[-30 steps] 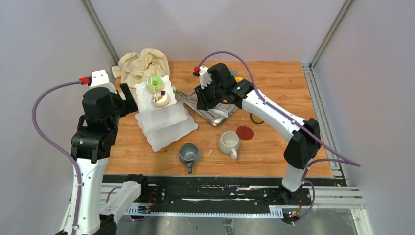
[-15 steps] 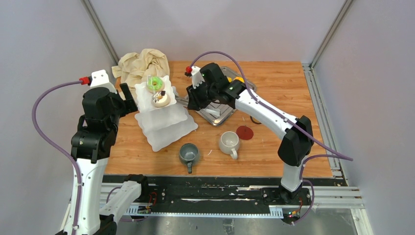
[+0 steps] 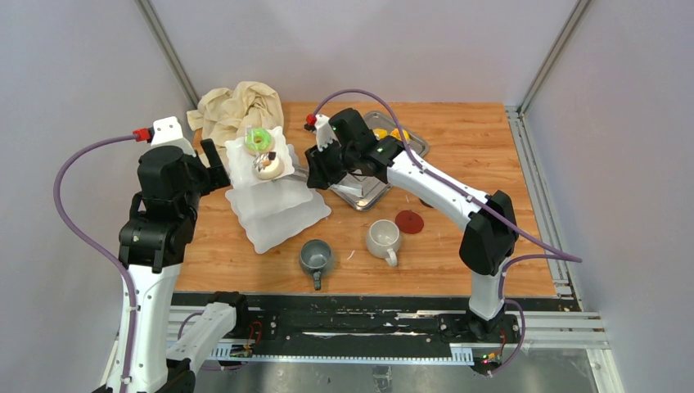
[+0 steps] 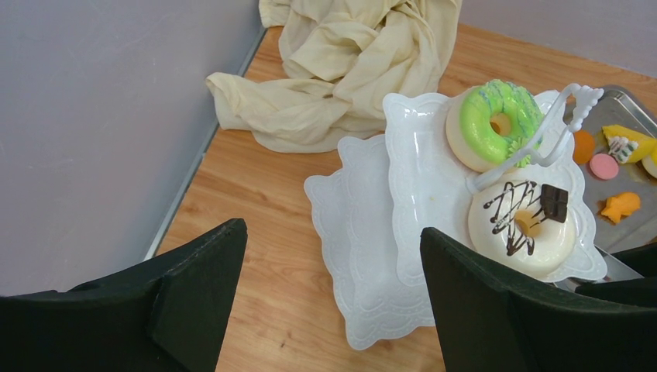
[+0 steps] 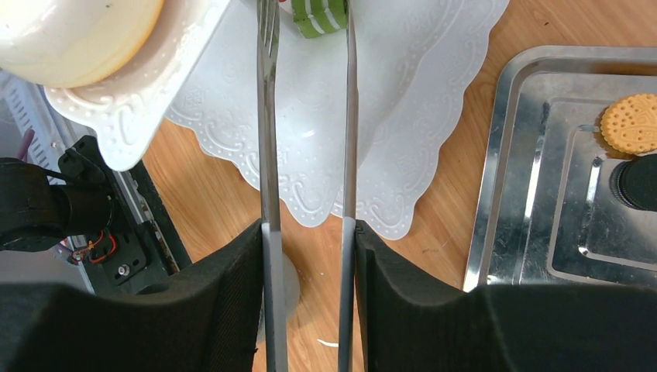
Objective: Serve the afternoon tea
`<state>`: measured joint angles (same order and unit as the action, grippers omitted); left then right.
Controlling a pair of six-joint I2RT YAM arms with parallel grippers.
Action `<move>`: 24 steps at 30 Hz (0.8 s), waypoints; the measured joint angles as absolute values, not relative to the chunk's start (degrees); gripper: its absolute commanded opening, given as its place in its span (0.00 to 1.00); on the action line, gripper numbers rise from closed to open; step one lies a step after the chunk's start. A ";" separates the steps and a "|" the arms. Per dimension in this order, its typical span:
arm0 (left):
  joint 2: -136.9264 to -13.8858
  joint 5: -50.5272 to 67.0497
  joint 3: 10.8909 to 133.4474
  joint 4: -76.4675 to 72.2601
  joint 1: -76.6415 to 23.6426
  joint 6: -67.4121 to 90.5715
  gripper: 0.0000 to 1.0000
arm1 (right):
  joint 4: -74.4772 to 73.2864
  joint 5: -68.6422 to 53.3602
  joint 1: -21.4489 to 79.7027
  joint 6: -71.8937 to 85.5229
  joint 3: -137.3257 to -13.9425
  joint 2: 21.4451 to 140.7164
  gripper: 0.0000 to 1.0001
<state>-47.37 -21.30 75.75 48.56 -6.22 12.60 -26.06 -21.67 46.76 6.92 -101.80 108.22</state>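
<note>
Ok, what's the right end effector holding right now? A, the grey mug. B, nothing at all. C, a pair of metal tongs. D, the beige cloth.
C: in the right wrist view the right end effector is clamped on the metal tongs, whose tips flank a small green pastry over a tier of the white stand.

A robot lab cell: plain grey wall panels [image 3: 74, 74] enclose a wooden table [image 3: 479, 131].
</note>
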 measured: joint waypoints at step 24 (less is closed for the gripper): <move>-47.53 -20.58 76.18 48.58 -6.22 12.69 0.87 | -24.03 -12.71 44.69 6.61 -83.90 87.44 0.38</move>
